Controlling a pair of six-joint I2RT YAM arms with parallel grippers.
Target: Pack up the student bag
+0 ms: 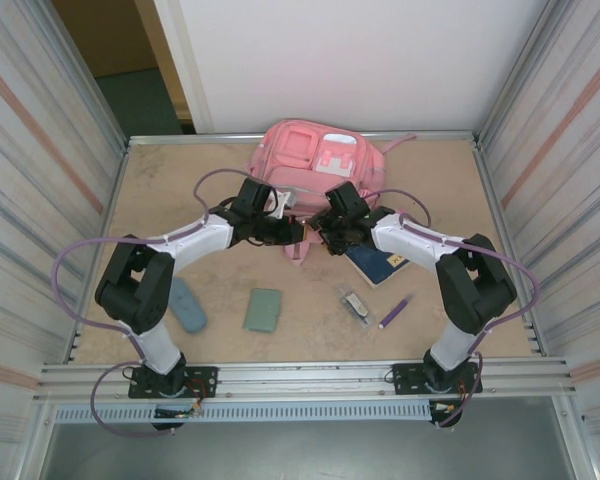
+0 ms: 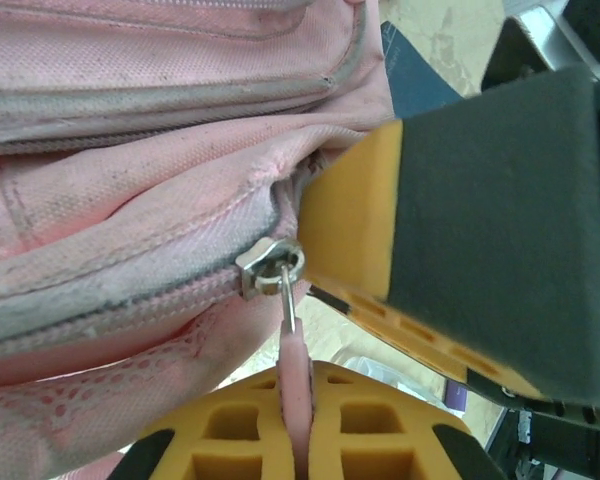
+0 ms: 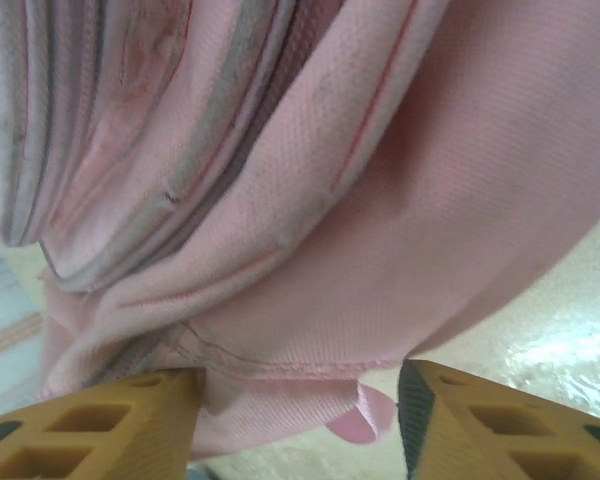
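Student bag [image 1: 310,160] lies at 12 o'clock on the tabletop [image 1: 180,200], against the far edge, front pockets up; both arms meet at its near side. Left end effector [image 2: 296,390] is clamped on the pink zip pull [image 2: 294,365]; the pull hangs from the metal slider [image 2: 270,268] on a grey-edged zip line. Right end effector [image 3: 300,370] has its jaws apart, straddling the bag's lower hem; one finger [image 3: 110,420] touches the fabric, nothing pinched. Loose on the tabletop: blue case [image 1: 187,303] at 8 o'clock; green pouch [image 1: 264,309] at 6 o'clock; dark blue booklet [image 1: 382,264] at 4 o'clock, partly under the right arm; purple pen [image 1: 395,312] near it.
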